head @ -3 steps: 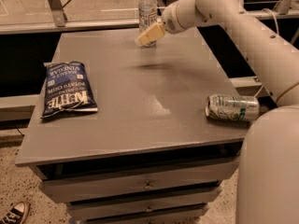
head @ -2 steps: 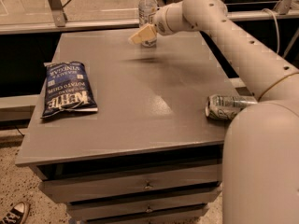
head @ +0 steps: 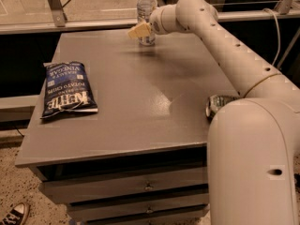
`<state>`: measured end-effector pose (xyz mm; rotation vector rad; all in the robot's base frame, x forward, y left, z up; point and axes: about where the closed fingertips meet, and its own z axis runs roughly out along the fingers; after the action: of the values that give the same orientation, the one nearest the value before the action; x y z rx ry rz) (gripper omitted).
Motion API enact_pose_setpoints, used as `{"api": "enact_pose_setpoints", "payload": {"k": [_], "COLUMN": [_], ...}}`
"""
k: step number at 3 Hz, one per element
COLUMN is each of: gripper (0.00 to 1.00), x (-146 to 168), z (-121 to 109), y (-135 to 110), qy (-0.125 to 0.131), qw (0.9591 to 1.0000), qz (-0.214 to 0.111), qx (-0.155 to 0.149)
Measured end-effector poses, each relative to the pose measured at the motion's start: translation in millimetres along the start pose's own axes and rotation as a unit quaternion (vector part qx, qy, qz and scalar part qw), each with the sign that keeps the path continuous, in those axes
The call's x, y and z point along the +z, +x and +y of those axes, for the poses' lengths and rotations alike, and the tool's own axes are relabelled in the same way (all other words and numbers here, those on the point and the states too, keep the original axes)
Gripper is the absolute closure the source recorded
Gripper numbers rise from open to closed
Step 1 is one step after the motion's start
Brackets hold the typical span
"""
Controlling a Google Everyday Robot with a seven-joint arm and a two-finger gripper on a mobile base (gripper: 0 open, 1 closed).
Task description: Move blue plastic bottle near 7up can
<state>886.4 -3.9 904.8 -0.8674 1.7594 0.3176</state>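
**A:** What has changed, biggest thing first?

**B:** The arm (head: 243, 69). Its pale bulk now fills the lower right of the frame, far more than a second ago, and it stretches to the top centre. The grey table (head: 140, 111) and the chip bag (head: 68, 90) at mid left have not moved.

**A:** And the blue plastic bottle (head: 145, 6)?

**B:** It stands upright at the top centre, on the table's far edge, slightly left of where it stood before. The 7up can (head: 215, 106) lies at the right edge, well apart from it and now mostly hidden behind the arm.

**A:** The gripper (head: 139, 31)?

**B:** It has slid a little leftward and sits across the bottle's lower half, in front of it. It is still spread, but closing; I cannot tell whether it touches the bottle.

**A:** So where does the task stand?

**B:** My judgement is that it is still at the reach-and-grasp step. The carry down toward the can is all still to do.
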Motion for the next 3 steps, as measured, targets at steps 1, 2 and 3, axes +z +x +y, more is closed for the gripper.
{"api": "enact_pose_setpoints", "payload": {"k": [1, 2, 3], "gripper": [0.39, 0.61, 0.84], "x": [4.4, -4.2, -24.6], "z": [-6.5, -8.8, -2.6], "y": [0.3, -5.0, -11.2], "qy": [0.004, 0.001, -0.012], "qw": [0.9998, 0.9991, 0.9984], "qz": [-0.012, -0.029, -0.041], "qx": [0.017, 0.030, 0.038]}}
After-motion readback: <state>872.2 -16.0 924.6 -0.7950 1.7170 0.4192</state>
